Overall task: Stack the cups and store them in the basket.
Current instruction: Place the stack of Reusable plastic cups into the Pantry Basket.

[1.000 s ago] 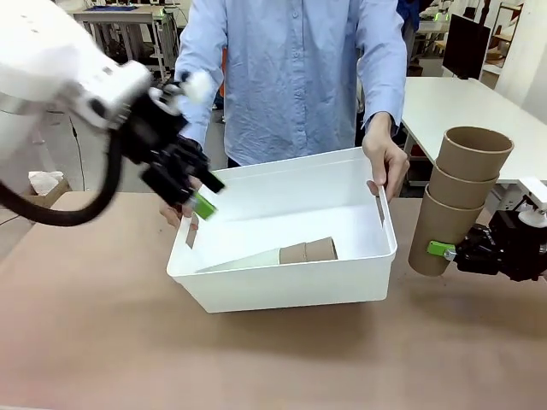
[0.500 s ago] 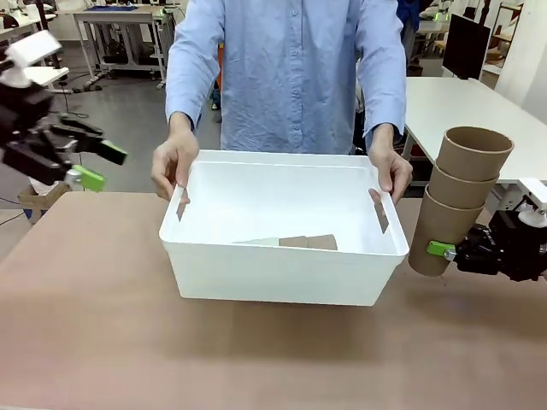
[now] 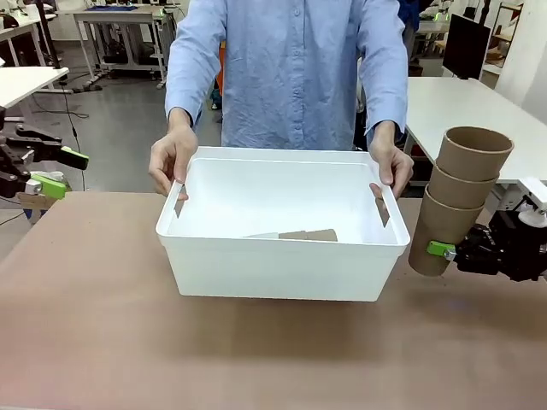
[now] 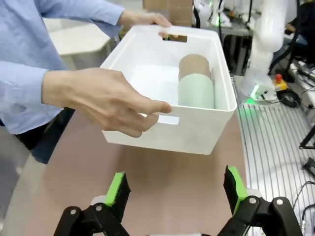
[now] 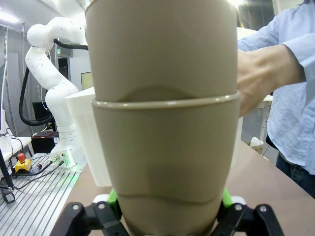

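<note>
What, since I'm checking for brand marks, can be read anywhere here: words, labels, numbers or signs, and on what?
No text can be read in any view.
Three stacked tan cups: plain, no print.
White basket: blank walls and rim.
Cups lying in it: blank.
Red button by the far robot base: any marking is too small to read.

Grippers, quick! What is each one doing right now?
Left gripper: open, holding nothing.
Right gripper: shut on the stack of brown cups.
</note>
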`<state>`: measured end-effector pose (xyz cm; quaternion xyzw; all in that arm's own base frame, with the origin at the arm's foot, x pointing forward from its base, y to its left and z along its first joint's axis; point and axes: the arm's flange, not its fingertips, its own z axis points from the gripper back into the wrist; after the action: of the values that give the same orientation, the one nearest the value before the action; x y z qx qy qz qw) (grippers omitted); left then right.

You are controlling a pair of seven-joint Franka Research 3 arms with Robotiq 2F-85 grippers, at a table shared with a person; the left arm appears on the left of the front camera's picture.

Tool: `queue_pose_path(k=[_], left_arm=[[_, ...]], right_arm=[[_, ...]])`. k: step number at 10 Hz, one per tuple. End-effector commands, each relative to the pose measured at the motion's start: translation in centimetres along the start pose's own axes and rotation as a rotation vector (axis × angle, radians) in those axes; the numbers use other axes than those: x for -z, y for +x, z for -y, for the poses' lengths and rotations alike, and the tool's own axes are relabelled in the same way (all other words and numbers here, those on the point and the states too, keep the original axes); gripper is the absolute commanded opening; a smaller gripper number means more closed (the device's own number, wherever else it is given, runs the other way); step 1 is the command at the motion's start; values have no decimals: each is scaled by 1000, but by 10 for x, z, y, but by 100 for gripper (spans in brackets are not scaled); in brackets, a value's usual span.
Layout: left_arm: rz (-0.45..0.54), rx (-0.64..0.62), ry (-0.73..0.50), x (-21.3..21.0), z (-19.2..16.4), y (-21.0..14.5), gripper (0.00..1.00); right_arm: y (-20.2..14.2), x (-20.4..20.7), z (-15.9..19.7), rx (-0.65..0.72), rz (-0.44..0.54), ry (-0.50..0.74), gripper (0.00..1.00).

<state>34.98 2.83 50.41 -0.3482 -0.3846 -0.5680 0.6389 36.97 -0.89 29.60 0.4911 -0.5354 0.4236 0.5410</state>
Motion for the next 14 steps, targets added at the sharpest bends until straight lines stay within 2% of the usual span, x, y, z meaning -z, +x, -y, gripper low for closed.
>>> queue_pose_path(k=[1, 14], left_arm=[[-26, -4, -24, 8, -1, 6, 100], [-26, -4, -24, 8, -1, 6, 100]], right_arm=[[5, 1, 0, -15, 1, 2, 84], [5, 1, 0, -15, 1, 2, 84]])
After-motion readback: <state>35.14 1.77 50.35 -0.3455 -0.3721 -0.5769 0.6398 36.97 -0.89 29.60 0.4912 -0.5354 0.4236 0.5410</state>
